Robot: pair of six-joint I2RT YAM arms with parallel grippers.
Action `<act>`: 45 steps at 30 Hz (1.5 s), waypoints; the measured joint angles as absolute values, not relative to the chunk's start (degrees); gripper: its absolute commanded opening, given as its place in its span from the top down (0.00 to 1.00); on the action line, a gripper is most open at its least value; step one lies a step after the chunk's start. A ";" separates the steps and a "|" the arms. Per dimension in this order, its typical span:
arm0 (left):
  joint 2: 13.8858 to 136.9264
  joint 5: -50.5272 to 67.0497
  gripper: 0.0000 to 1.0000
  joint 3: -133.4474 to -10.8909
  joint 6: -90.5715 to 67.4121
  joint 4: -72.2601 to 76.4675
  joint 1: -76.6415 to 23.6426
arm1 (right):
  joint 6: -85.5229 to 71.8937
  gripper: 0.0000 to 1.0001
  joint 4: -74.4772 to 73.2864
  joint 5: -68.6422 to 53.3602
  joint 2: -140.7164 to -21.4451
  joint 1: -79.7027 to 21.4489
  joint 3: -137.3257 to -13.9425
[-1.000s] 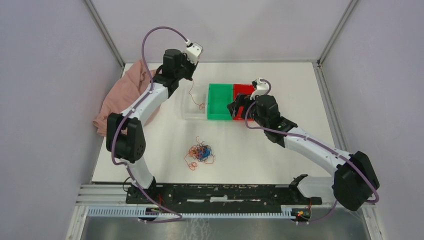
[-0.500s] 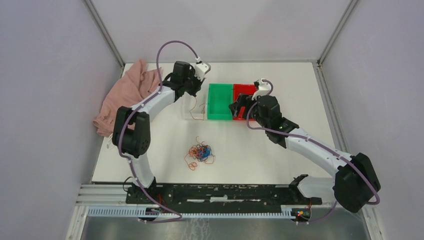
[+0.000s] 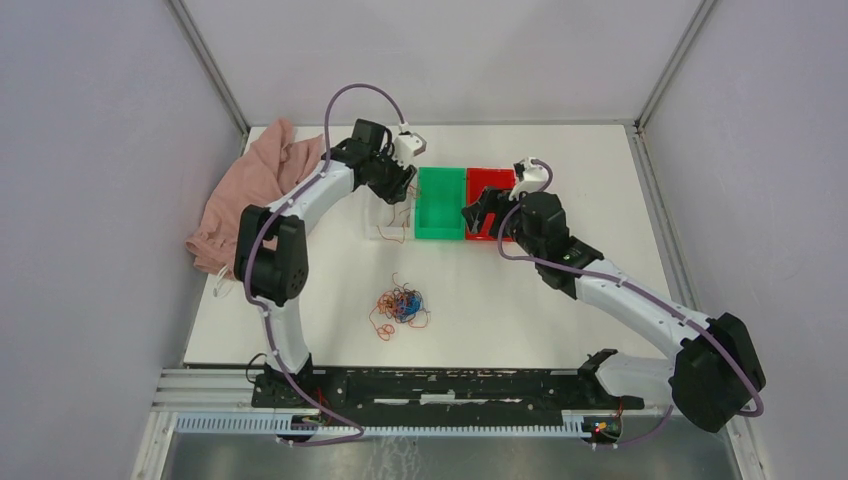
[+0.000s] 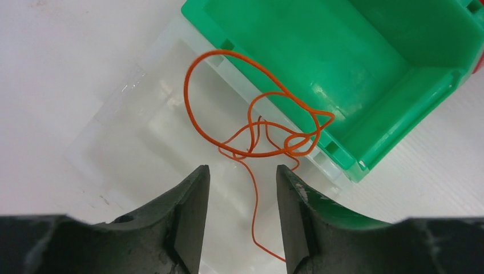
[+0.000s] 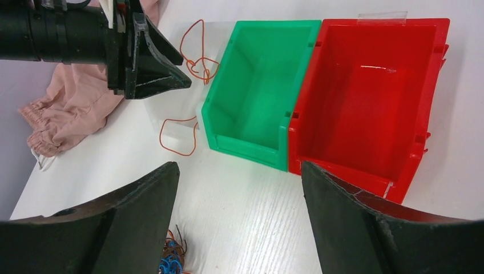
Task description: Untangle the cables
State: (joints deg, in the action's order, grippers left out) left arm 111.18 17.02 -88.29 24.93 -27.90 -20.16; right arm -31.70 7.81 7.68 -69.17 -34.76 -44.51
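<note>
1. From above, the left gripper (image 3: 398, 183) is hovering over a clear bin (image 3: 375, 228). The right gripper (image 3: 476, 215) is hanging over a red bin. The tangled cables (image 3: 401, 305) are lying well behind both, toward the bases.
2. At the left wrist, the fingers are standing partly apart and gripping nothing. An orange cable (image 4: 258, 153) is lying just ahead, its tail running between them.
3. At the right wrist, the jaws are gaping wide and empty. A red bin (image 5: 365, 85) is sitting ahead.
</note>
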 measured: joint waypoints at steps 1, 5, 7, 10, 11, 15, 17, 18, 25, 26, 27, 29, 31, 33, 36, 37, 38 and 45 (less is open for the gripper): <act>111.39 17.12 0.42 -89.25 25.10 -29.21 -20.16 | -31.73 0.15 7.81 7.68 -69.04 -34.74 -44.42; 111.37 18.33 0.41 -93.10 25.19 -33.95 -20.08 | -31.70 0.15 7.70 7.66 -68.90 -34.57 -44.42; 110.93 18.61 0.41 -93.49 25.19 -34.81 -19.99 | -31.73 0.15 7.64 7.64 -68.86 -34.44 -44.42; 109.82 18.61 0.42 -93.60 25.67 -37.36 -19.81 | -31.73 0.15 7.62 7.62 -68.77 -34.33 -44.40; 109.49 18.61 0.42 -94.00 26.22 -38.70 -19.70 | -31.73 0.15 7.62 7.62 -68.75 -34.33 -44.40; 108.75 19.51 0.42 -96.84 28.88 -43.83 -19.33 | -31.73 0.15 7.60 7.55 -68.69 -34.17 -44.40; 108.71 20.49 0.47 -99.48 30.96 -47.90 -19.20 | -31.73 0.15 7.60 7.40 -68.69 -34.04 -44.40; 108.84 21.43 0.51 -101.23 32.05 -50.54 -19.07 | -31.73 0.15 7.60 7.35 -68.69 -34.00 -44.40; 114.21 34.68 0.46 -121.54 35.24 -66.17 -15.57 | -31.75 0.15 7.53 6.63 -68.69 -33.80 -44.40; 113.97 35.53 0.44 -121.12 35.16 -66.08 -15.20 | -31.79 0.15 7.53 6.52 -68.69 -33.74 -44.40; 113.25 36.18 0.43 -119.09 34.74 -64.34 -14.98 | -31.88 0.15 7.53 6.46 -68.69 -33.71 -44.40; 110.61 36.01 0.41 -110.72 33.26 -58.39 -15.33 | -32.10 0.15 7.53 6.26 -68.73 -33.63 -44.40; 108.57 34.50 0.41 -102.78 31.46 -52.95 -16.99 | -32.23 0.15 7.55 6.07 -68.86 -33.63 -44.40; 108.22 32.05 0.42 -98.19 29.74 -48.73 -19.33 | -32.36 0.15 7.55 5.91 -69.21 -33.63 -44.40; 109.06 27.14 0.41 -95.64 27.18 -42.52 -22.44 | -32.69 0.16 7.55 5.34 -69.73 -33.63 -44.40; 109.30 25.52 0.41 -95.55 26.41 -40.34 -23.09 | -32.75 0.16 7.57 5.13 -69.84 -33.63 -44.40; 109.47 24.32 0.41 -95.50 25.98 -38.63 -23.33 | -32.82 0.16 7.55 4.95 -69.95 -33.63 -44.40; 109.51 17.45 0.43 -94.30 23.14 -28.05 -22.17 | -33.21 0.17 7.64 4.69 -70.13 -33.63 -44.16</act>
